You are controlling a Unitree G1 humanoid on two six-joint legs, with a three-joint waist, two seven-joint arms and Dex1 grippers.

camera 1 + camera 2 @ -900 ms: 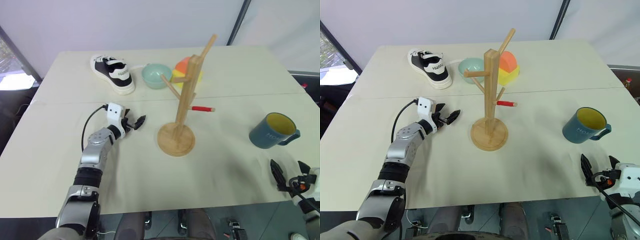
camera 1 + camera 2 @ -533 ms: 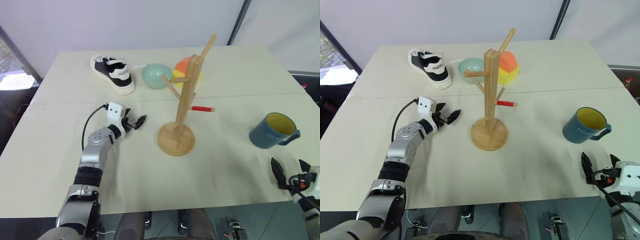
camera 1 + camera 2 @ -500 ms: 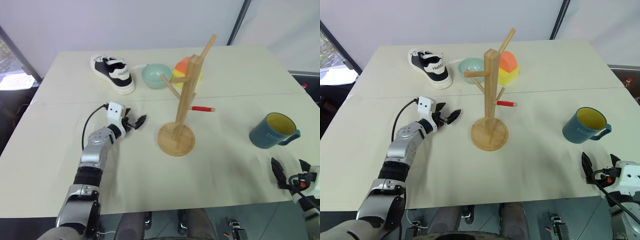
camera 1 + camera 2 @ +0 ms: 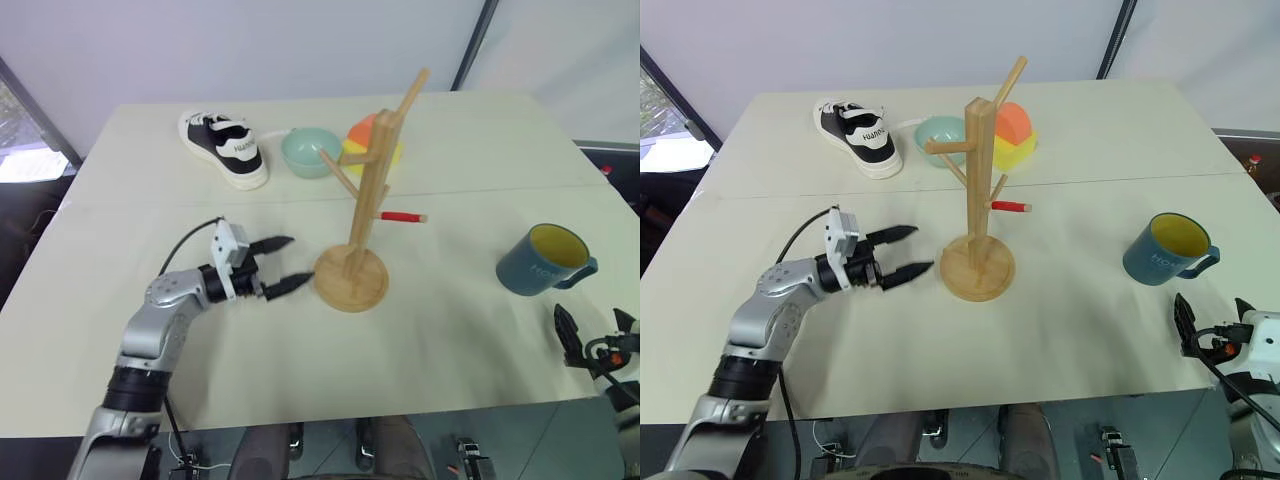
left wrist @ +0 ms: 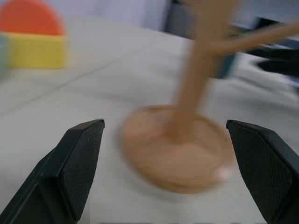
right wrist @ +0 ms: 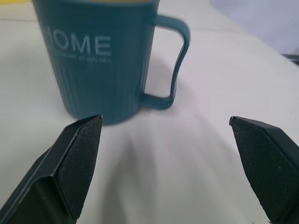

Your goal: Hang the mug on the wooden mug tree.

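The blue-grey mug (image 4: 540, 262) with a yellow inside stands upright on the table at the right, its handle turned toward the table's right edge. My right gripper (image 4: 595, 335) is open just in front of it, near the table's front edge. In the right wrist view the mug (image 6: 103, 60) stands just ahead of the spread fingers, untouched. The wooden mug tree (image 4: 368, 190) stands mid-table on its round base (image 4: 352, 280), with one red-tipped peg (image 4: 404, 216). My left gripper (image 4: 285, 262) is open and points at the base from the left, close but apart.
At the back of the table lie a black-and-white sneaker (image 4: 226, 148), a pale teal bowl (image 4: 311, 151) and an orange-and-yellow block (image 4: 372, 140) behind the tree. A black cable trails from my left wrist.
My left arm has swung up and toward the mug tree's base, and its fingers have spread wide. The right gripper has shifted slightly right and stays open.
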